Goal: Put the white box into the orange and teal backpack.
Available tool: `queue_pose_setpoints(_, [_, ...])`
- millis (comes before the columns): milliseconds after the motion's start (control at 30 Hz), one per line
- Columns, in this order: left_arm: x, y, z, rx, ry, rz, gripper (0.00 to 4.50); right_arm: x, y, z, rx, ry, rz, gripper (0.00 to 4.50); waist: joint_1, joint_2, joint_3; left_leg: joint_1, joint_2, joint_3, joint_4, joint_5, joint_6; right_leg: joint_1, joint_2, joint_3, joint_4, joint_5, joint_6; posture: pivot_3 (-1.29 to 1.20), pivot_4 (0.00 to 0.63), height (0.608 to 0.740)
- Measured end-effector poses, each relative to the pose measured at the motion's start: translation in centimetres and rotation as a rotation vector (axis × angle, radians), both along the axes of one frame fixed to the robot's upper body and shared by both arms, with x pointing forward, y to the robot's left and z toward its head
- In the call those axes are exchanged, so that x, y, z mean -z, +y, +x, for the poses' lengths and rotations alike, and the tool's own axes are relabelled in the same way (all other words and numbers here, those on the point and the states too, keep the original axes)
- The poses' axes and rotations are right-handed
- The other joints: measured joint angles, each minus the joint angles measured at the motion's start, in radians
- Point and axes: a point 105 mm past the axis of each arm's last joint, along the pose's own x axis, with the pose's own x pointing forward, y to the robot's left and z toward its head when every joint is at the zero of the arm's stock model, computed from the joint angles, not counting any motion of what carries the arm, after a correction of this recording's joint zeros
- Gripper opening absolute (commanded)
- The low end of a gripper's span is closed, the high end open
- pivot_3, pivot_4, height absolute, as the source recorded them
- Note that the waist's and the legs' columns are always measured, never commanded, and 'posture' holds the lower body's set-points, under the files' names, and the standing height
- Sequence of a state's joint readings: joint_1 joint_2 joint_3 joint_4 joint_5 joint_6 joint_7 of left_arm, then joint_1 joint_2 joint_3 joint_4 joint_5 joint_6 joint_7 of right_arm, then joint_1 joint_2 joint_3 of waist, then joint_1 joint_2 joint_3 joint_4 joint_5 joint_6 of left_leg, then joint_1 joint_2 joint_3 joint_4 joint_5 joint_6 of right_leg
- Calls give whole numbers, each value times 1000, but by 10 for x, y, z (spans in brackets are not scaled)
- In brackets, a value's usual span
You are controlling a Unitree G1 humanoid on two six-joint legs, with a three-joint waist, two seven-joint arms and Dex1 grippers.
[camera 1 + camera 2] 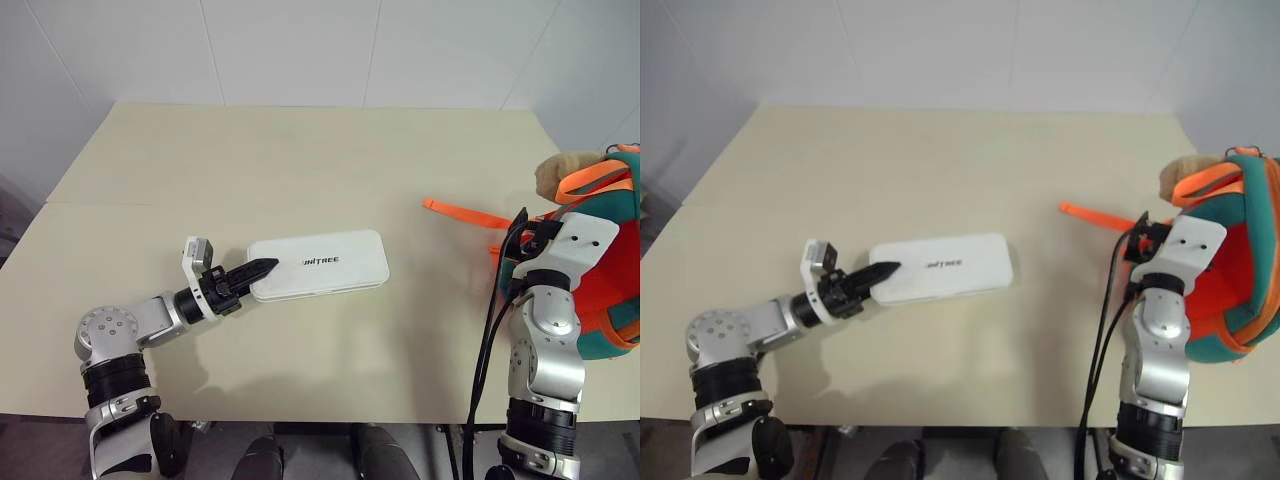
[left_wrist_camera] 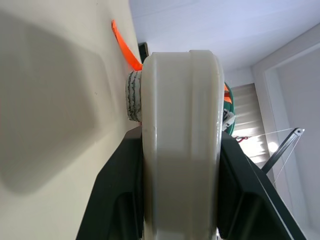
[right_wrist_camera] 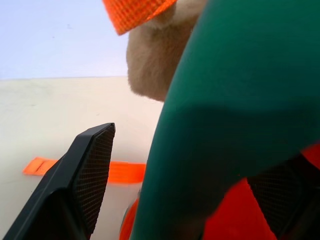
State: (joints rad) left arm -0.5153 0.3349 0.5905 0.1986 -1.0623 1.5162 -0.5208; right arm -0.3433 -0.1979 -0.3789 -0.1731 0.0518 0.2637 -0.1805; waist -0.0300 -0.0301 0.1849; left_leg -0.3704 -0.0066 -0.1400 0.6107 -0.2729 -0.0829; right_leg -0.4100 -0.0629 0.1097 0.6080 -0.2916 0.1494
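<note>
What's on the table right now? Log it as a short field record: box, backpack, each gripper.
surface: beige table
white box: held level just above the table's middle, lettering up, outside the bag
orange and teal backpack: at the table's right edge, tan plush ball on top, an orange strap trailing over the table
left gripper: fingers clamped on the box's left end
right gripper: fingers wide, one on each side of the backpack's teal shell
task state: box not yet in backpack
</note>
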Motion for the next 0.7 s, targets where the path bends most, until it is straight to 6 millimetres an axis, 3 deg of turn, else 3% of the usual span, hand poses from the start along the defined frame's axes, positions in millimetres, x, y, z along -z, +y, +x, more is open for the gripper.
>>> queue_pose_setpoints(67, [3,1,-1,-6,11,5,1326,1,-4,4,22,-1,13,3903,0,0,0,0,0,0,0,0,0,0,0,0,0,0,0,0,150,740])
queue_pose_setpoints(400, [3,2,-2,-9,12,3,1326,-5,-11,11,39,-7,6,533,0,0,0,0,0,0,0,0,0,0,0,0,0,0,0,0,150,740])
queue_pose_setpoints(700, [-3,22,3,-65,-10,45,1326,-14,8,17,-106,-13,-41,474,-4,0,0,0,0,0,0,0,0,0,0,0,0,0,0,0,150,740])
